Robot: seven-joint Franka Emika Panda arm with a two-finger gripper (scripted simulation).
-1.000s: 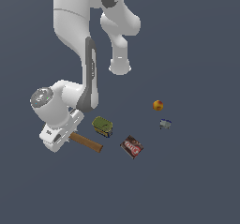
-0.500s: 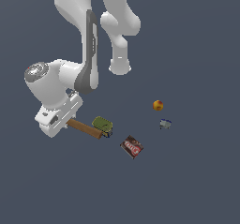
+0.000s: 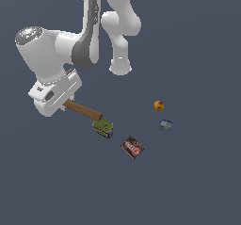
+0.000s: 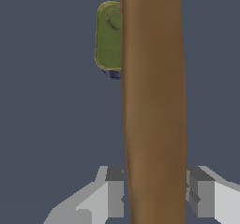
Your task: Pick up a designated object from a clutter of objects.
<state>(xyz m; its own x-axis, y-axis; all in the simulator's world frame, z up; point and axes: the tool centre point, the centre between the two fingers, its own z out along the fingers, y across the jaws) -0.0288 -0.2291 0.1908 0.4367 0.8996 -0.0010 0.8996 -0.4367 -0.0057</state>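
My gripper [image 3: 66, 102] is shut on the hammer and holds it lifted above the floor. Only the brown wooden handle [image 3: 84, 110] shows in the exterior view; the head is hidden behind my hand. In the wrist view the handle [image 4: 152, 101] fills the middle, with a finger [image 4: 114, 192] pressed on either side. The olive-green can [image 3: 102, 127] lies just under the handle's free end, and also shows in the wrist view [image 4: 108, 38]. The dark red box [image 3: 132, 147], orange ball [image 3: 158, 106] and grey-blue piece [image 3: 165, 124] lie further toward the exterior view's right.
The arm's white base column [image 3: 120, 50] stands behind the clutter. The floor is a plain dark grey-blue surface.
My gripper has risen with the hammer and moved a little toward the exterior view's left. The can, box, ball and grey-blue piece have not moved.
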